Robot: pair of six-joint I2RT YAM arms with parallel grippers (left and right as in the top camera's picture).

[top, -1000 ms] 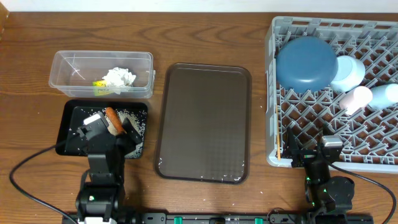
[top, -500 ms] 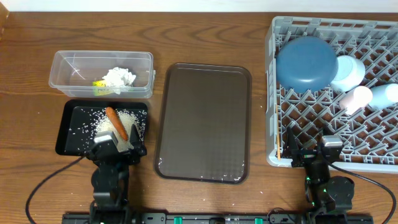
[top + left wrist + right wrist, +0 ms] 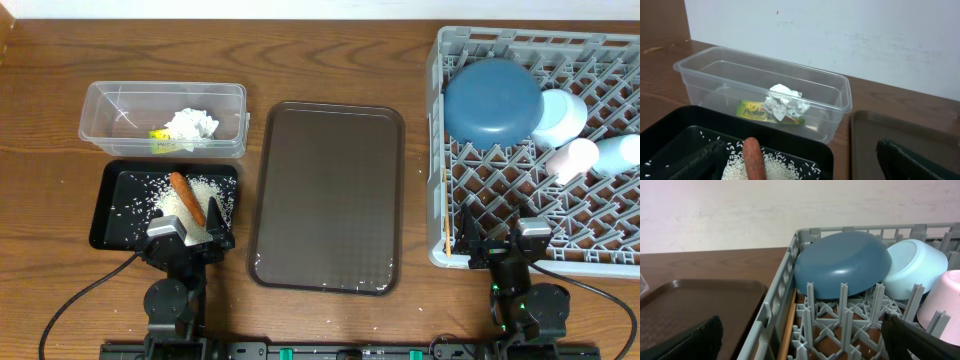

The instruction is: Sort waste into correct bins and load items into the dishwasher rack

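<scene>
From above, the sorting looks finished: tissue [image 3: 190, 124] and wrapper [image 3: 159, 135] lie in the clear tub [image 3: 100, 92] toward the tabletop's far left corner, and rice [image 3: 203, 188] and carrot [image 3: 186, 198] in the black tray [image 3: 108, 215] by the near left edge. The dish [image 3: 493, 100], bowl [image 3: 562, 115], cup [image 3: 572, 158] and chopsticks [image 3: 451, 232] sit in the rack [image 3: 520, 262] at the right edge.

Left wrist: the left end effector [image 3: 799, 147] gapes wide, empty, over the black tray's near rim.

Right wrist: the right end effector [image 3: 801, 320] is equally wide, empty, beside the rack's near left corner.

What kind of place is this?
Probably a wooden table set up for robot kitchen clean-up practice, not a real kitchen: a grey plastic dishwasher rack holds a round blue dish, and a shallow black tray holds white rice grains.
</scene>
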